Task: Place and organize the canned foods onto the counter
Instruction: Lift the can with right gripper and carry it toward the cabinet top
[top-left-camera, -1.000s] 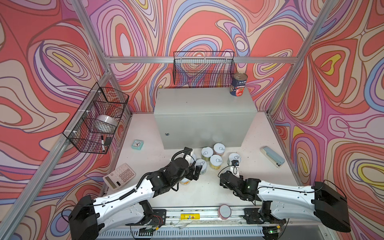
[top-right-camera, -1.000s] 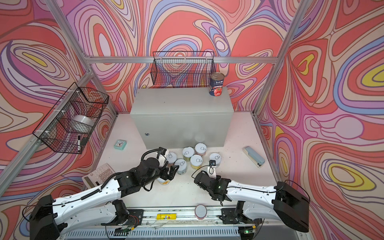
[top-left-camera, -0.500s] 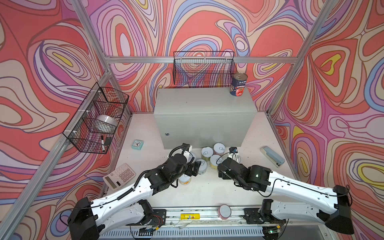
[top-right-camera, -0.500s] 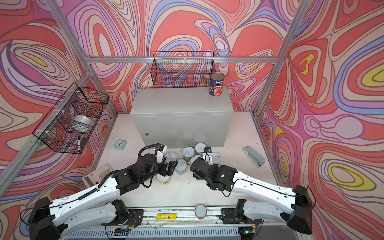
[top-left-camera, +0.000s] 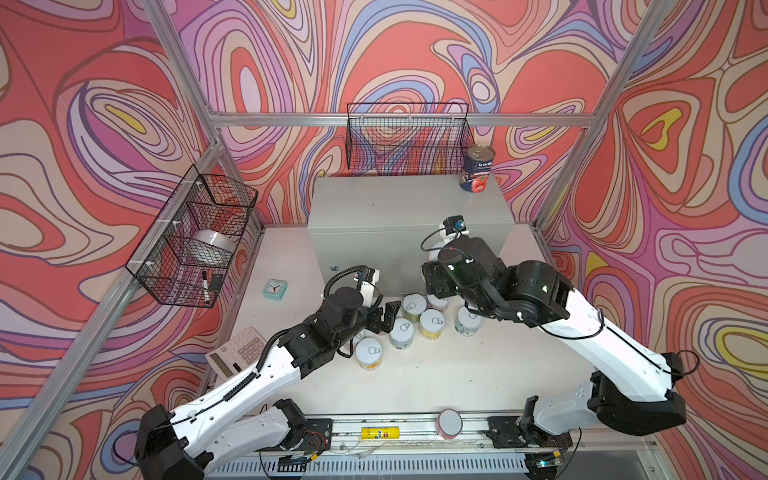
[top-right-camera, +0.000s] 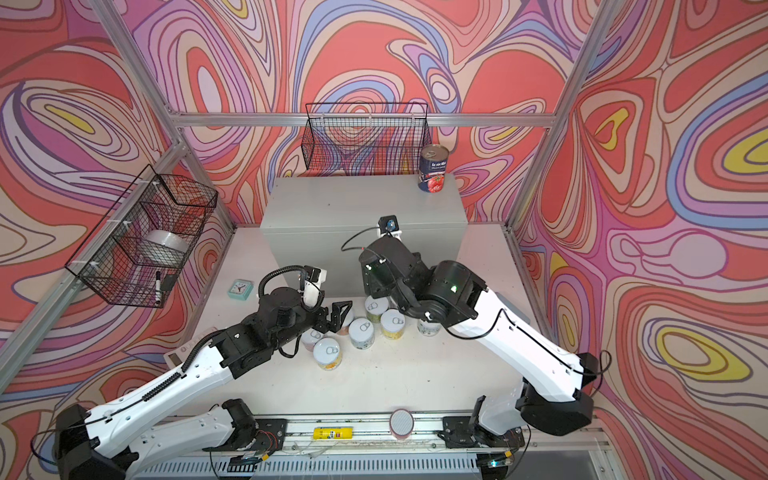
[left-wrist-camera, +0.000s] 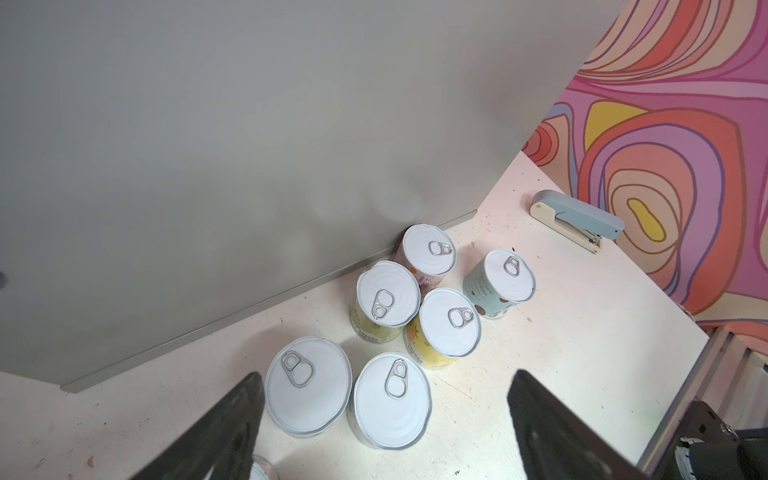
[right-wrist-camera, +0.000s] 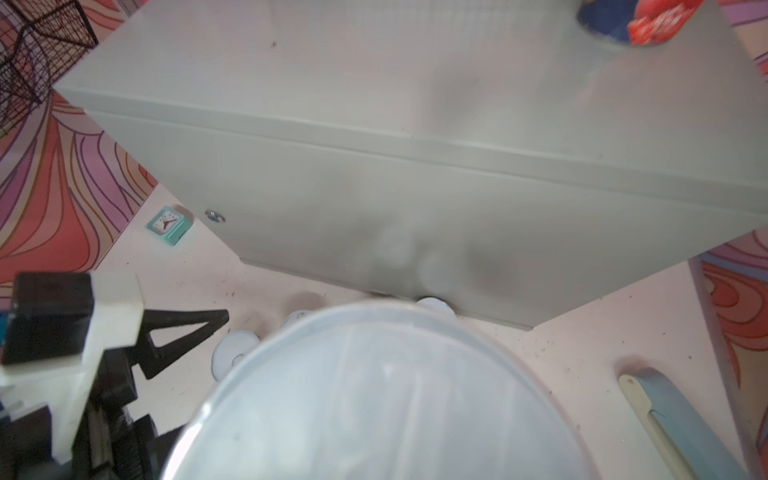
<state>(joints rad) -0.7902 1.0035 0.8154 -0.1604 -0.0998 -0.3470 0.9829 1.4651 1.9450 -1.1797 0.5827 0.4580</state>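
Note:
Several small cans with white pull-tab lids (top-left-camera: 401, 332) (top-right-camera: 360, 332) (left-wrist-camera: 388, 293) stand clustered on the white tabletop in front of the counter (top-left-camera: 407, 208) (top-right-camera: 353, 208) (right-wrist-camera: 415, 166). A taller dark-blue can (top-left-camera: 478, 168) (top-right-camera: 433, 168) stands at the counter's back right corner. My left gripper (top-left-camera: 384, 318) (top-right-camera: 338, 313) (left-wrist-camera: 384, 374) is open, raised well above the cans. My right gripper (top-left-camera: 434, 286) hangs before the counter's front, shut on a white-lidded can (right-wrist-camera: 374, 395) that hides its fingers.
A teal clock (top-left-camera: 275, 289) and a calculator (top-left-camera: 237, 351) lie at the left, a stapler (left-wrist-camera: 577, 220) at the right. A pink roll (top-left-camera: 449, 423) and yellow tube (top-left-camera: 380, 433) rest on the front rail. Wire baskets (top-left-camera: 407, 137) (top-left-camera: 195, 237) hang on the walls.
My right arm has closed on a can, lifted it off the table and carried it toward the counter's front. My left gripper has edged forward over the cluster, still open.

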